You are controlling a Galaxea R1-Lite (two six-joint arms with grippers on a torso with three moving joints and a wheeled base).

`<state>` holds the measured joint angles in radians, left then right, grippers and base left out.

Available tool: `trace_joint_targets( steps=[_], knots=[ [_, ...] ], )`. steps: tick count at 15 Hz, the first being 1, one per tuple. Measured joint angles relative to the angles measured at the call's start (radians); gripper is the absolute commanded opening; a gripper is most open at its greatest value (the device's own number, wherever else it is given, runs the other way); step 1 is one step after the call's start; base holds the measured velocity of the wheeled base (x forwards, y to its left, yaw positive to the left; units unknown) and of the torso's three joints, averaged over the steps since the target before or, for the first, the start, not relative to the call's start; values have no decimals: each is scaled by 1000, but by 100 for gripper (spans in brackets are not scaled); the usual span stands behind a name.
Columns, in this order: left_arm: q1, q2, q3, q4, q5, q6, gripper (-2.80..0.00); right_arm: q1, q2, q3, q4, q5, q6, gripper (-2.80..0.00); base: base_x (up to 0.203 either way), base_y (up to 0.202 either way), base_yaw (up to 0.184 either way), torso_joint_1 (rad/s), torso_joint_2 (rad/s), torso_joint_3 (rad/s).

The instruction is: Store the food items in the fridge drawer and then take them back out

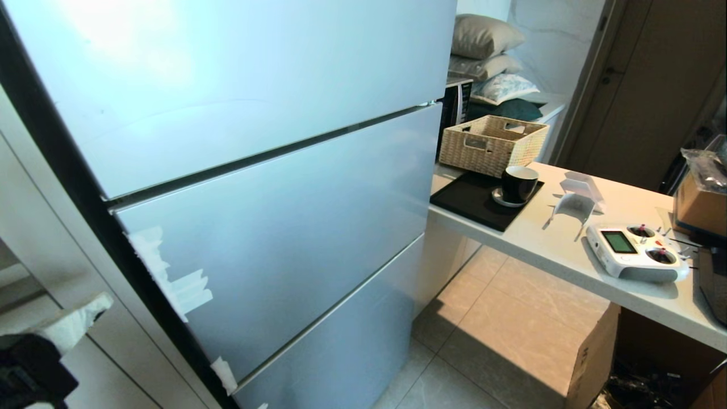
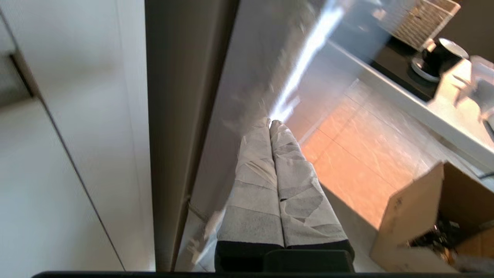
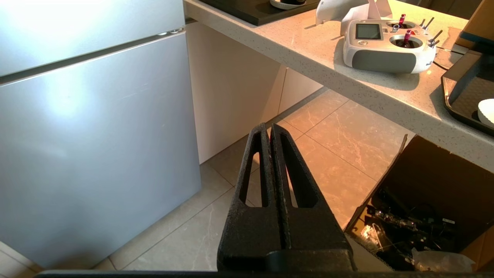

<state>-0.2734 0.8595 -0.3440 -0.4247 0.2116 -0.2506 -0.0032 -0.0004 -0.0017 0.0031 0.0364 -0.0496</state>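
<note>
Paper-wrapped fingers of the left end effector are pressed together, empty, apparently near the fridge edge; all panels closed, so opening comes next; right end effector likewise pinched, idle.

Sunlit beige tile floor beside silver-blue fridge, white counter.

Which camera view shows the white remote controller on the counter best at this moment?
The right wrist view: the remote controller lies whole and close, screen and both sticks plain. The head view shows it whole too, but farther off, near the counter edge. The left wrist view does not show it.
</note>
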Motion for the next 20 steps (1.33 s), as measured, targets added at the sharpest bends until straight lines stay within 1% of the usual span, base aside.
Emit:
trace_joint_targets(
  steps=[2, 5, 7, 9, 12, 14, 16, 20],
  knots=[
    [23, 72, -11, -74, 2, -6, -280, 0, 0, 0, 0, 0, 0, -280, 0, 0, 0, 0, 0, 0],
    [92, 197, -27, -206, 3, -9, -280, 0, 0, 0, 0, 0, 0, -280, 0, 0, 0, 0, 0, 0],
    [122, 265, -29, -289, 3, -11, -280, 0, 0, 0, 0, 0, 0, -280, 0, 0, 0, 0, 0, 0],
    [128, 306, -28, -305, 0, -22, -280, 0, 0, 0, 0, 0, 0, -280, 0, 0, 0, 0, 0, 0],
    [104, 330, -29, -307, -3, -37, -280, 0, 0, 0, 0, 0, 0, -280, 0, 0, 0, 0, 0, 0],
    [68, 332, -28, -308, 0, -41, -280, 0, 0, 0, 0, 0, 0, -280, 0, 0, 0, 0, 0, 0],
    [29, 327, -19, -307, 3, -60, -280, 0, 0, 0, 0, 0, 0, -280, 0, 0, 0, 0, 0, 0],
    [-15, 296, -2, -306, -3, -64, -280, 0, 0, 0, 0, 0, 0, -280, 0, 0, 0, 0, 0, 0]
  ],
)
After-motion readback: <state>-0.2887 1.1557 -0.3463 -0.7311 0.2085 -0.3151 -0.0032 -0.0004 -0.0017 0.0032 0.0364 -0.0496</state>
